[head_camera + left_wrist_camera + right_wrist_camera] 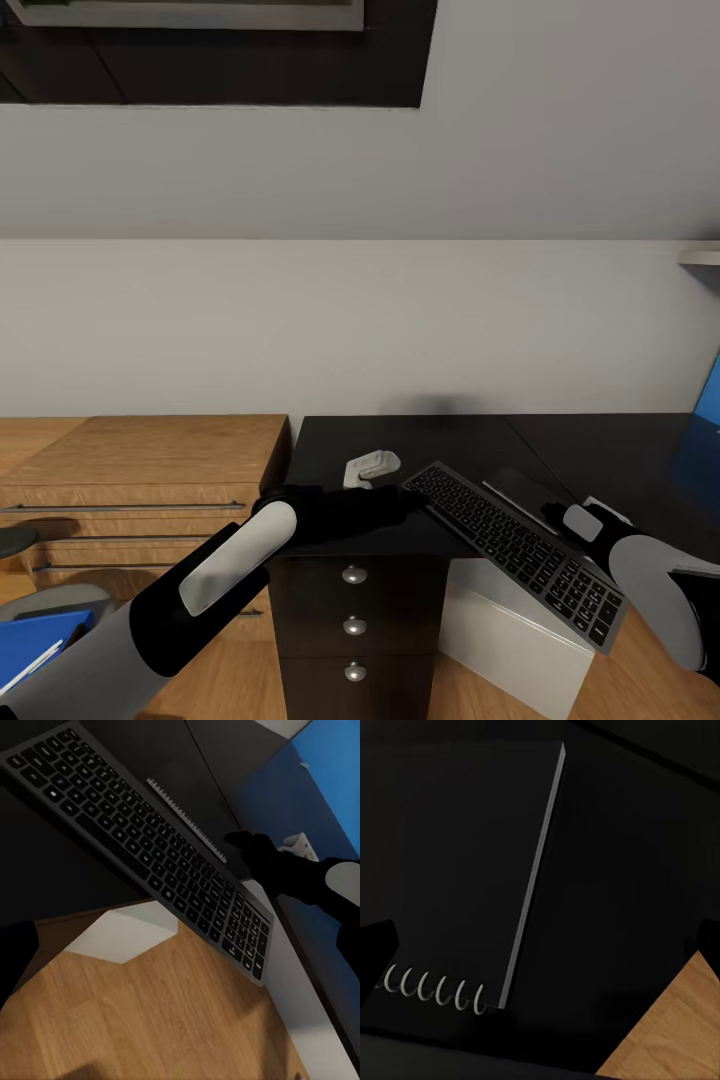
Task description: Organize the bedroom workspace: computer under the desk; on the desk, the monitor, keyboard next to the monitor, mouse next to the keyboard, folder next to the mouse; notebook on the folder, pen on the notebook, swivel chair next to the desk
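Black desk [420, 440], both arms outstretched flanking keyboard [520, 545]

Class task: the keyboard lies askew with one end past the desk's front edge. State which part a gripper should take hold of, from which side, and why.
Grip the keyboard at its overhanging number-pad end, coming in from the open floor side. There the thin frame juts past the desk edge, probably letting one finger pass below and one above. Elsewhere it lies flat on the glossy top.

A keyboard [520, 545] lies diagonally across the desk [420, 440], overhanging its front edge above the computer [515, 640]; a notebook [525, 495] rests just behind.
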### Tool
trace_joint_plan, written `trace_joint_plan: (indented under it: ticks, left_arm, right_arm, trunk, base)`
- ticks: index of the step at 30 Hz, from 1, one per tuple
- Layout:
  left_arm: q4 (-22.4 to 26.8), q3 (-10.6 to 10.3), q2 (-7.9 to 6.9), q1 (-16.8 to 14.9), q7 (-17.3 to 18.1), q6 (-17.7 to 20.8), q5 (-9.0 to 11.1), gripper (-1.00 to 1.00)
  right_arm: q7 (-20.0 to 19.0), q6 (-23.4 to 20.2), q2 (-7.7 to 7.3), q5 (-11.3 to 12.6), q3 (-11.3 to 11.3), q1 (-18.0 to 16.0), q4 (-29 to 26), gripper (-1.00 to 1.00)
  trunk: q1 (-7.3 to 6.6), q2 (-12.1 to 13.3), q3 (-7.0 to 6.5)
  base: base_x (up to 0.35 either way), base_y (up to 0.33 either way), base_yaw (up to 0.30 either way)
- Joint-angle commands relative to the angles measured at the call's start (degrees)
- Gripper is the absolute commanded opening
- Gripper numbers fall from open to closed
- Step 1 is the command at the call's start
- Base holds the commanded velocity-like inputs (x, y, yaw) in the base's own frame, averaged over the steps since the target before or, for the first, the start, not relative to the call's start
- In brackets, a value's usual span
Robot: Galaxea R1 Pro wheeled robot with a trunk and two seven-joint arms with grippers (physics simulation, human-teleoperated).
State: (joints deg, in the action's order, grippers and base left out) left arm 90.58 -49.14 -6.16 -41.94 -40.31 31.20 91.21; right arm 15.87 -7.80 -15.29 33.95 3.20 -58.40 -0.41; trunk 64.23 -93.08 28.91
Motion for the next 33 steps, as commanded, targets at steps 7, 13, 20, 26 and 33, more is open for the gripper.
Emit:
trace_joint_plan:
  ticks: [7, 13, 20, 26, 33]
  left_arm:
    - [0.0, 0.0, -0.13, -0.1, -0.2, -0.1, 0.5, 1.0]
    - [0.0, -0.1, -0.19, -0.1, -0.2, -0.1, 0.5, 1.0]
    - [0.0, -0.2, -0.2, 0.0, -0.2, 0.0, 0.5, 1.0]
    - [0.0, -0.2, -0.17, -0.1, -0.1, 0.0, 0.5, 1.0]
    - [0.0, -0.4, -0.17, -0.1, -0.2, 0.0, 0.5, 1.0]
  right_arm:
    - [0.2, -0.3, 0.0, -0.3, 0.3, 0.0, -0.1, 1.0]
    - [0.2, -0.3, 0.0, -0.3, 0.3, 0.0, -0.1, 1.0]
    - [0.2, -0.3, 0.0, -0.3, 0.3, 0.0, -0.1, 1.0]
    - [0.2, -0.3, 0.0, -0.3, 0.3, 0.0, 0.0, 1.0]
    - [0.2, -0.2, 0.0, -0.3, 0.3, 0.0, -0.1, 1.0]
  trunk:
    - [0.0, 0.0, 0.07]
    - [0.0, 0.0, 0.07]
    - [0.0, 0.0, 0.07]
    - [0.0, 0.0, 0.07]
    - [0.0, 0.0, 0.07]
  base:
    - [0.0, 0.0, 0.0]
    - [-0.001, 0.0, 0.0]
    - [-0.128, 0.0, 0.0]
    - [-0.23, 0.0, 0.0]
    - [-0.056, 0.0, 0.0]
